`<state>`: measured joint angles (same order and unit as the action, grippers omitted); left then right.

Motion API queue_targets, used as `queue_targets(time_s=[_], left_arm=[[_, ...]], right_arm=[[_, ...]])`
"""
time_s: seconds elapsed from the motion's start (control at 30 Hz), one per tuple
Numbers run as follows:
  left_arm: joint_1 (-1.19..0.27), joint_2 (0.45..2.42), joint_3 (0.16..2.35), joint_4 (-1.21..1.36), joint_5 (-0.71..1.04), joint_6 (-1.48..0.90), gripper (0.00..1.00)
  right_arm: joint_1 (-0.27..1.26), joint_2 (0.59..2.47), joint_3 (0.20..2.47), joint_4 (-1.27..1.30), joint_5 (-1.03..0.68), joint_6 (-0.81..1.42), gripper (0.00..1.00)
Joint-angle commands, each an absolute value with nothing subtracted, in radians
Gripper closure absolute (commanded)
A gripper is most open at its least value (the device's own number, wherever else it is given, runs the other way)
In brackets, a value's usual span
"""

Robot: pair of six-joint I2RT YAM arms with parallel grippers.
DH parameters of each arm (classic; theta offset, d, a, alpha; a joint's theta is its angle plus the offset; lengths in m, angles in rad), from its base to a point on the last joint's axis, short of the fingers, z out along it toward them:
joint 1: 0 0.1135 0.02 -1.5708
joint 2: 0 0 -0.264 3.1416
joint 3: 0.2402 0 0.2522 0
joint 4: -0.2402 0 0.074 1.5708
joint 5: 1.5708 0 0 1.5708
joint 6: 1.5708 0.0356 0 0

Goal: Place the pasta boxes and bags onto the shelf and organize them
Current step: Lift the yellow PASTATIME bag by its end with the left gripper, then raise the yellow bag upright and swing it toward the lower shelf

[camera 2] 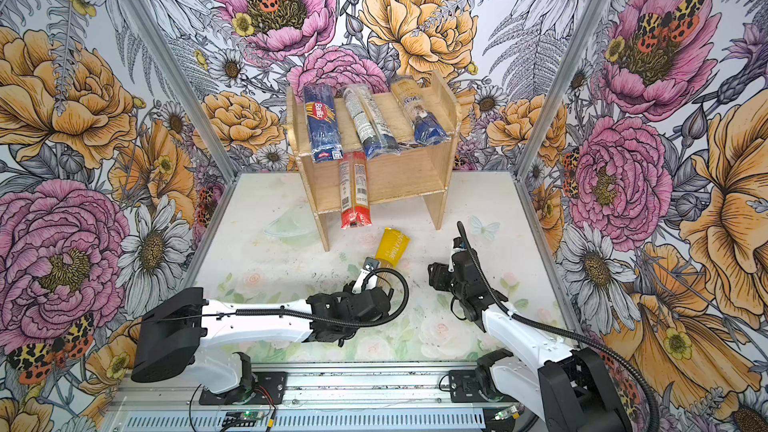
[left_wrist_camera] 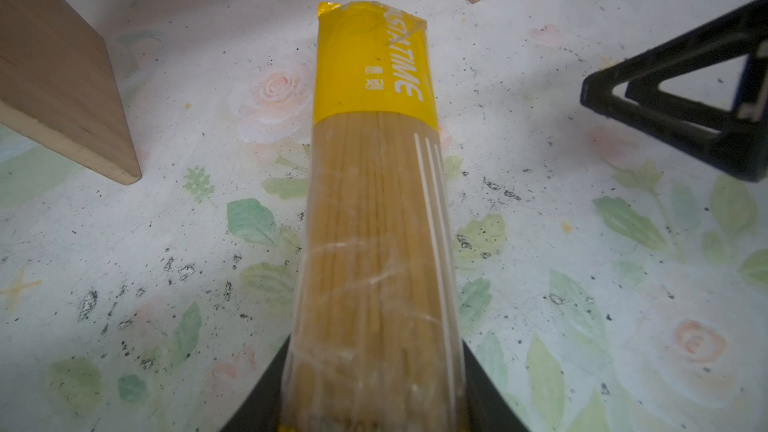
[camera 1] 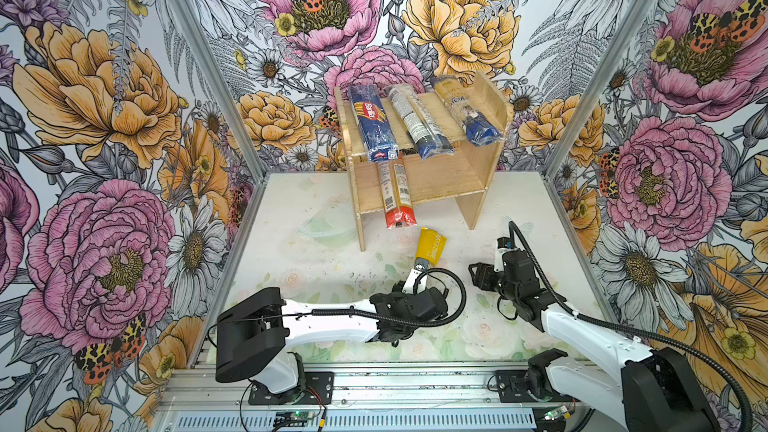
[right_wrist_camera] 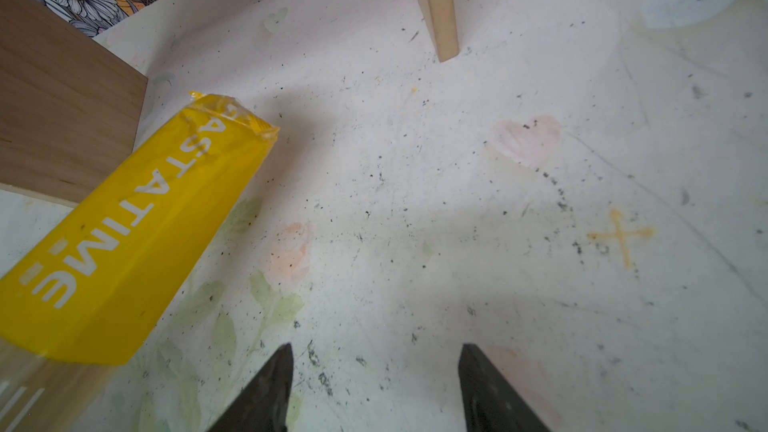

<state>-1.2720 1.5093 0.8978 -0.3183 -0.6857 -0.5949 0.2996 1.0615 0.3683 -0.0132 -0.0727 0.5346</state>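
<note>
A scuffed, pale floral tabletop is enclosed by flower-patterned walls on three sides; an aluminium rail is fixed along its front.

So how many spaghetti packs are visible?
5. Three lie on the shelf, top tier: dark blue Barilla pack, clear pack with white label, yellow-and-blue pack. The red-ended pack sits on the lower tier. The left claw grips the yellow-ended pack.

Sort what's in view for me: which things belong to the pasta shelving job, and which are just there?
Job: shelf; Barilla pack, white-label pack and yellow-and-blue pack on its top tier; red-ended pack on the lower tier; yellow-ended pack, gripped by the left end effector.
Not the job: floral tabletop; flowered walls; metal base rail.
</note>
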Motion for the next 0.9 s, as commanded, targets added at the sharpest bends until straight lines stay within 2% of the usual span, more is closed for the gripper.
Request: queue_targets(time_s=[0.0,0.3,0.87], left_arm=[[-1.296,1.448,0.973,-0.203,-0.761,-0.553,1.00],[-1.364,1.435,1.019,-0.156,-0.833,-0.469,1.00],[-1.375,1.400,1.058,-0.021,-0.875,-0.335,1.00]], right_arm=[[0.289,1.069,0.379,-0.016,-0.057,0.551,0.35],[0.263,1.069,0.369,-0.018,-0.052,0.576,0.35],[0.200,1.086,0.357,-0.019,-0.072,0.625,0.35]])
